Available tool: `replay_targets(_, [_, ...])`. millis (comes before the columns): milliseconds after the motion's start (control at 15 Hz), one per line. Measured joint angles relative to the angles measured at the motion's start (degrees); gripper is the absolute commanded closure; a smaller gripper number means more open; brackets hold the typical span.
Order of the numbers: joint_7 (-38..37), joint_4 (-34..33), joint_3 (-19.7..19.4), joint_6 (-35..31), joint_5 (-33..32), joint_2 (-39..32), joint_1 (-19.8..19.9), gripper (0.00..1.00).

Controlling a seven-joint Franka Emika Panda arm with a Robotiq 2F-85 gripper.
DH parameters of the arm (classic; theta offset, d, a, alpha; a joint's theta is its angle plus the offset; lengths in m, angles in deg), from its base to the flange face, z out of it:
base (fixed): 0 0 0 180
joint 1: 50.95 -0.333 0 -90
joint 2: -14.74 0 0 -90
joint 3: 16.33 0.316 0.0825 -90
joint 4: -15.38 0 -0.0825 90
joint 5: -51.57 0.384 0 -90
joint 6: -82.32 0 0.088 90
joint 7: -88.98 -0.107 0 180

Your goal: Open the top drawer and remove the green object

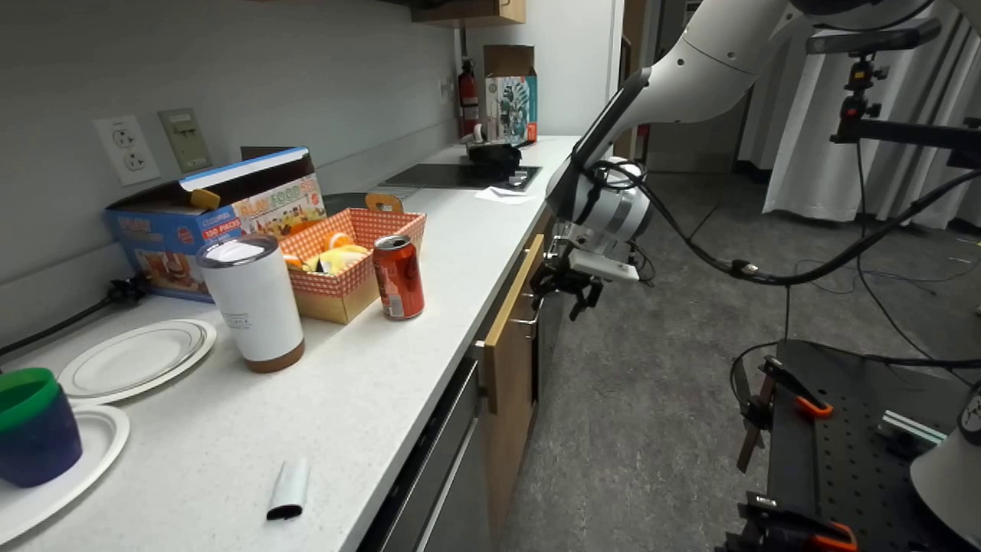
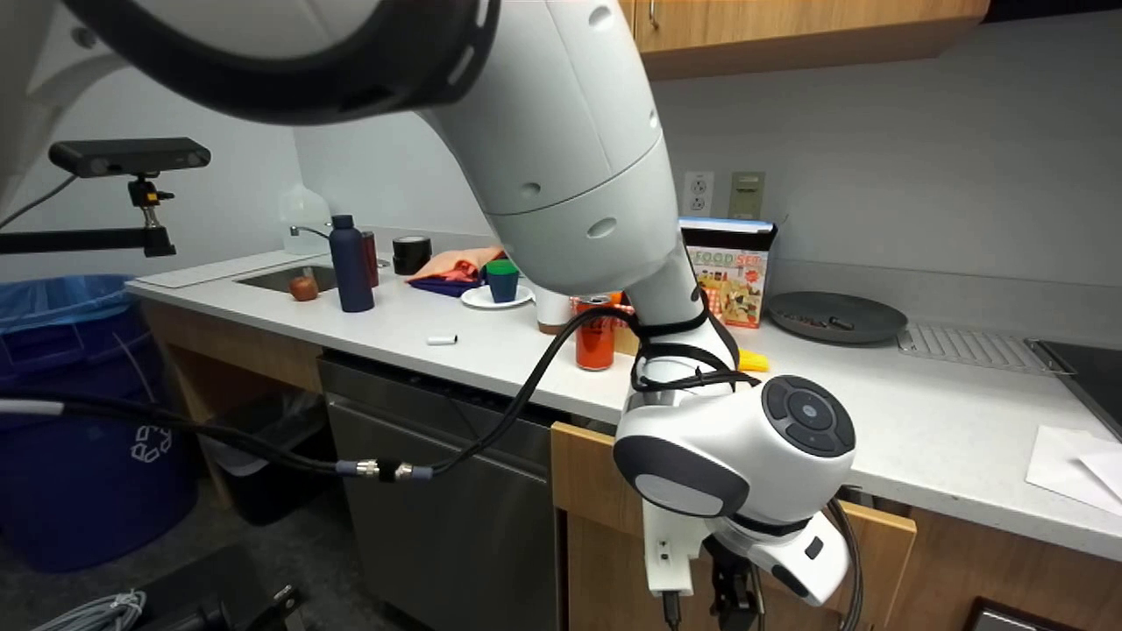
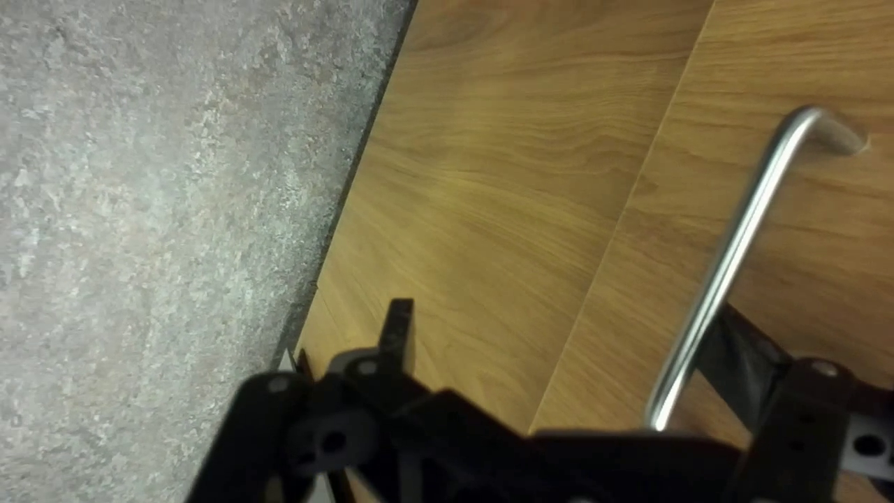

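The top drawer (image 1: 512,326) has a tan wood front standing a little out from under the counter in an exterior view; its front also shows in an exterior view (image 2: 583,464), partly behind the arm. In the wrist view its slim metal bar handle (image 3: 723,269) runs diagonally across the wood. My gripper (image 3: 562,314) is open. One finger reaches behind the handle bar, between it and the drawer front; the opposite finger is apart from the bar on its outer side. The gripper also shows beside the drawer front in an exterior view (image 1: 563,290). The green object is not in view.
The counter (image 1: 360,406) overhangs the drawer. It bears a red can (image 1: 398,277), a checked basket (image 1: 345,295), a white tumbler (image 1: 257,307), plates (image 1: 130,360) and a green-and-blue cup (image 1: 34,441). A steel dishwasher (image 2: 438,491) stands beside the drawer. Black cables (image 2: 535,394) hang from the arm.
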Motion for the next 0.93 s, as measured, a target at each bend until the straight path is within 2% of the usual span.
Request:
replay_targets(400, [-0.83,12.26,-2.74,0.01,4.47,8.69,0.01,0.00])
replay_targets(800, [-0.04,28.24,-2.80,-0.06,12.04,20.99,2.67,0.00])
replay_targets(933, [0.24,31.85,-2.96,-0.98,12.29,25.04,3.11,0.00])
